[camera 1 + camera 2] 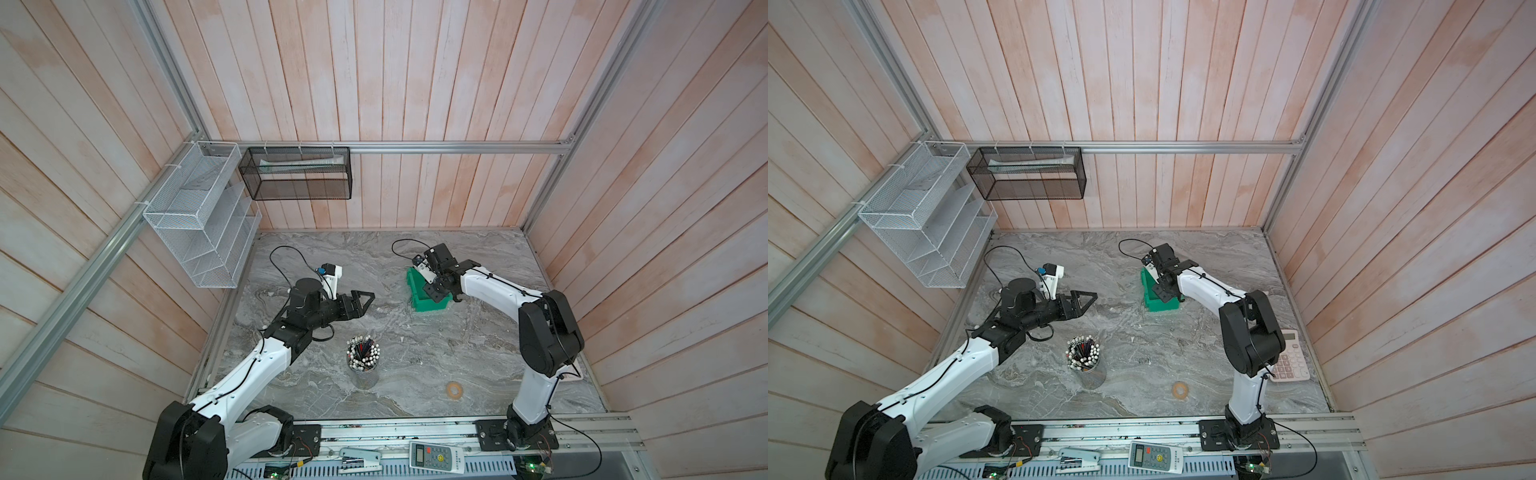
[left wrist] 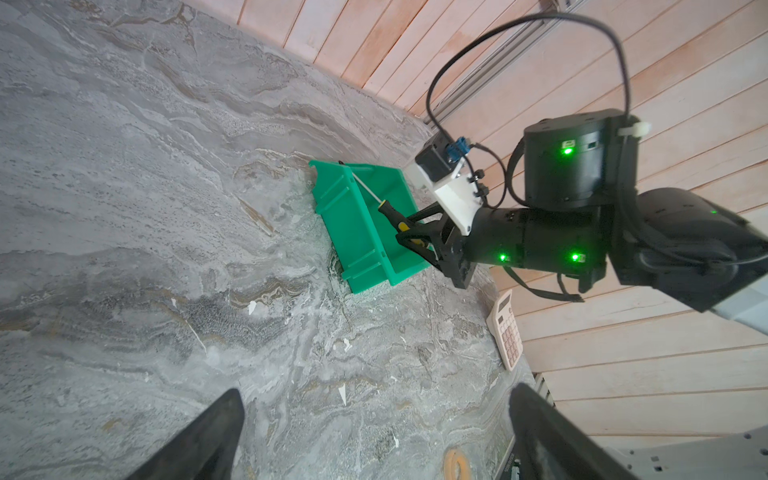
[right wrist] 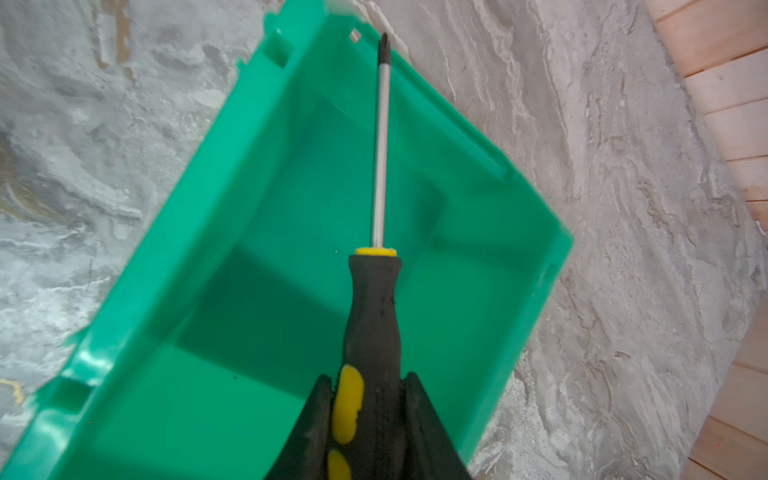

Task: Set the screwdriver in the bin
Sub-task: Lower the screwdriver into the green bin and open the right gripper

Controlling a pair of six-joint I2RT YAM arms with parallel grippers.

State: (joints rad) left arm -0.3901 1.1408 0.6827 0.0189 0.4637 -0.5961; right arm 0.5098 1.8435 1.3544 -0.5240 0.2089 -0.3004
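Screwdriver above bin (back right), pen cup — nearer, left

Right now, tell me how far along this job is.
Done: the right hand clamps the screwdriver by its handle, over the bin. In hand: the shaft runs along the bin's open top, with the tip near the far rim. Left: open the hand so the screwdriver drops in; nothing lies in the bin yet. The left hand is open, away from the bin.

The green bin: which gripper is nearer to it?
Right. The right gripper hangs over the bin, holding the screwdriver; the left gripper is apart from it, open.
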